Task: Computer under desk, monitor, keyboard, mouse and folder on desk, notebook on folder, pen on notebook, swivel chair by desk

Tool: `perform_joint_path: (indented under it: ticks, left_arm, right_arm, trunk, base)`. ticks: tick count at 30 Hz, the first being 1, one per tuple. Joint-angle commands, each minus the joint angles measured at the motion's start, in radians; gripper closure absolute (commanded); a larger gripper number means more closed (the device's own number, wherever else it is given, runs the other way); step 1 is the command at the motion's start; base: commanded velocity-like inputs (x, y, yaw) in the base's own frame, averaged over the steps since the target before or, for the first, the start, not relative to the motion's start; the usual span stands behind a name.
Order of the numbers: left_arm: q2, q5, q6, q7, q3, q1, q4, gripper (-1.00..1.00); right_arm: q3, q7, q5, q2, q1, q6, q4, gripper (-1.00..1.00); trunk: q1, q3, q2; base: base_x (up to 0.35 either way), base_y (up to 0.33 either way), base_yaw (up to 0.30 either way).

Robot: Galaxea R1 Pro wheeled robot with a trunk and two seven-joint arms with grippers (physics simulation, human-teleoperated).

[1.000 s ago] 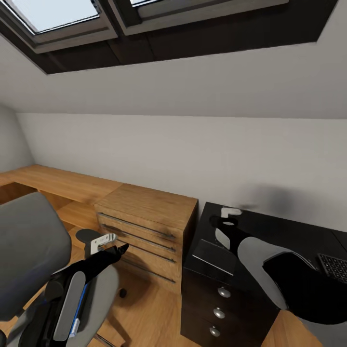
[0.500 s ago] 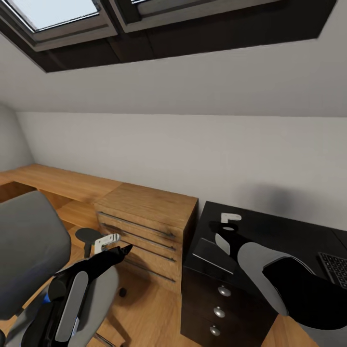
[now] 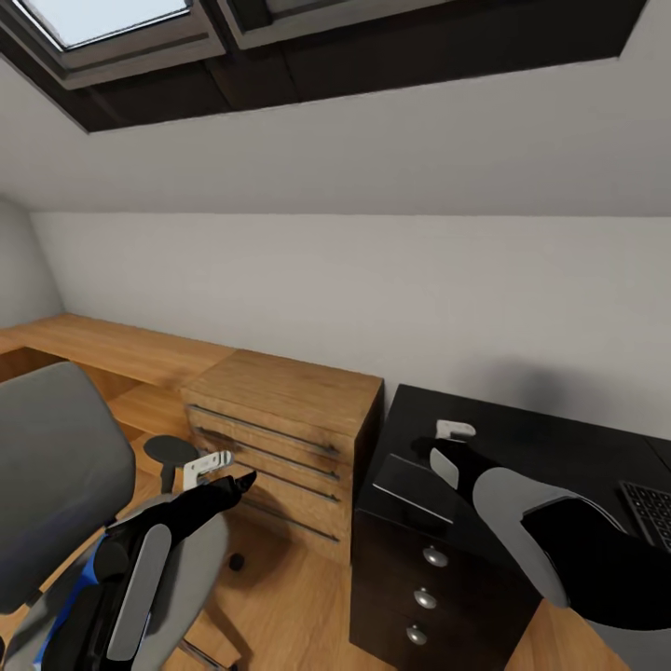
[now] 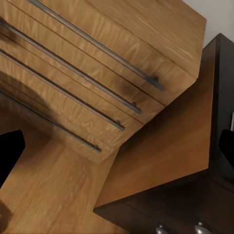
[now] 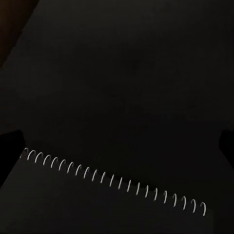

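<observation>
While one notebook (image 3: pixel 407 487) lies, two arms reach.

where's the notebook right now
In the head view the notebook lies flat on the near left corner of the black desk, above the drawers, just beside the right gripper; its spiral binding shows in the right wrist view.

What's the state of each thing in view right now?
left gripper: open, empty, above the swivel chair.
right gripper: open, empty, over the desk.
notebook: closed, flat on the desk's corner.
folder: on the chair seat, mostly hidden by the left arm.
keyboard: flat on the desk.
wood drawer unit: drawers shut.
desk drawers: shut.
</observation>
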State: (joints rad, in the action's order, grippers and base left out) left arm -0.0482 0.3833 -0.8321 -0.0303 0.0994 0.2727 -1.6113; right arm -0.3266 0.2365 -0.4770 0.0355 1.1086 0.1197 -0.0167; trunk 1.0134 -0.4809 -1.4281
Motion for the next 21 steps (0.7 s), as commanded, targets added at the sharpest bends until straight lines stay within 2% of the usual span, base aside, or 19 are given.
perform_joint_path:
  ticks: [1, 8, 16, 21]
  left_arm:
    - [-0.001, 0.008, -0.006, -0.003, 0.002, 0.001, -0.001, -1.0]
    - [-0.001, 0.008, -0.006, -0.003, 0.002, 0.001, -0.001, -1.0]
    - [0.001, 0.005, -0.004, -0.005, 0.0, 0.0, 0.006, -1.0]
    - [0.001, 0.004, -0.003, -0.006, 0.0, 0.001, 0.008, -1.0]
  right_arm:
    - [-0.008, 0.003, -0.008, -0.002, 0.0, 0.008, -0.002, -1.0]
    - [-0.004, -0.003, -0.014, -0.007, 0.0, 0.014, -0.003, -1.0]
    - [-0.003, -0.006, -0.015, -0.008, 0.0, 0.015, -0.003, -1.0]
    - [-0.003, -0.006, -0.015, -0.008, 0.0, 0.015, -0.003, -1.0]
  trunk:
    - [0.004, -0.004, -0.008]
    - [0.031, -0.026, -0.057]
    - [0.031, -0.026, -0.057]
    - [0.031, -0.026, -0.057]
  base:
    - [0.0, 0.0, 0.0]
    - [0.0, 0.0, 0.0]
    - [0.004, 0.0, 0.0]
    - [0.179, 0.0, 0.0]
